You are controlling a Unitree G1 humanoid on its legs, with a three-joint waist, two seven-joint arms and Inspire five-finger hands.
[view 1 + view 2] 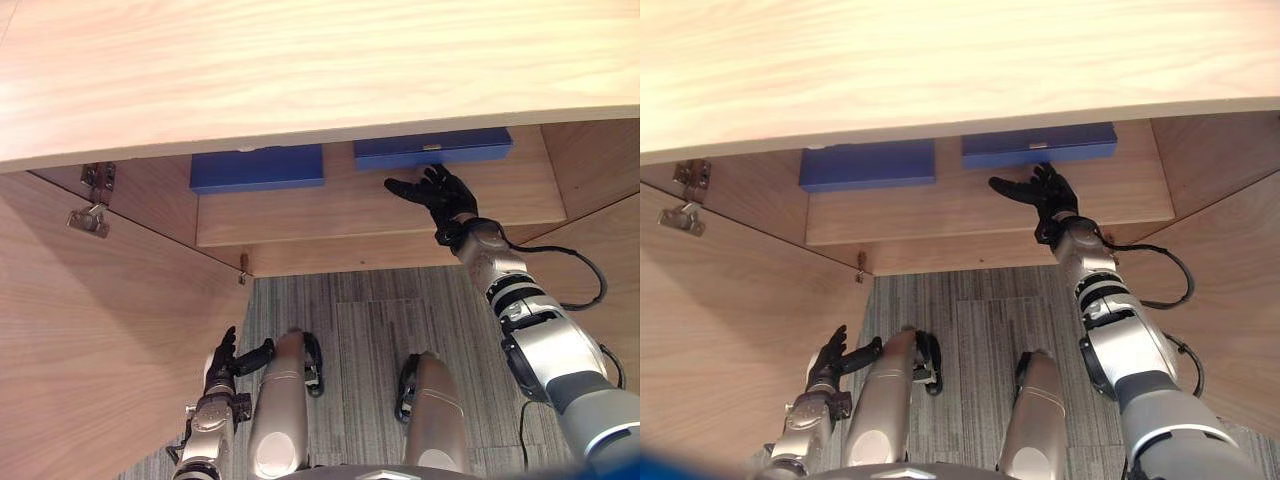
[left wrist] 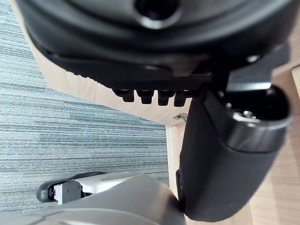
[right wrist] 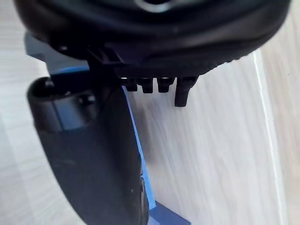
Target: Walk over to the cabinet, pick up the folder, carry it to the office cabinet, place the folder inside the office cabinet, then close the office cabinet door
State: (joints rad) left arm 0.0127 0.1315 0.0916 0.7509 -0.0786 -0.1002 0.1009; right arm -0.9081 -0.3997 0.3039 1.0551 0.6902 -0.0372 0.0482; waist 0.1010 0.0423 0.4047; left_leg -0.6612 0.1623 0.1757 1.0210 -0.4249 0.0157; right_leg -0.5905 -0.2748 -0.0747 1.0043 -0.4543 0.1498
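Lying flat on the cabinet's shelf, the blue folder sits right of centre near the top of the head views, its far part hidden under the cabinet's top panel. The right hand is released, with its fingers spread and their tips at the folder's near edge; I cannot tell whether they touch it. A second blue folder lies apart to its left on the same shelf.

The folder looks thin, light and fairly stiff, with a smooth cover that would likely slide on the wood. A pinch across the near edge seems the surest hold.

The left hand hangs relaxed and empty at lower left, beside the open door and over the grey carpet.

The head views give the whole layout. The right wrist view adds the folder's blue edge running just beside the thumb, a closeness the head views leave unclear.
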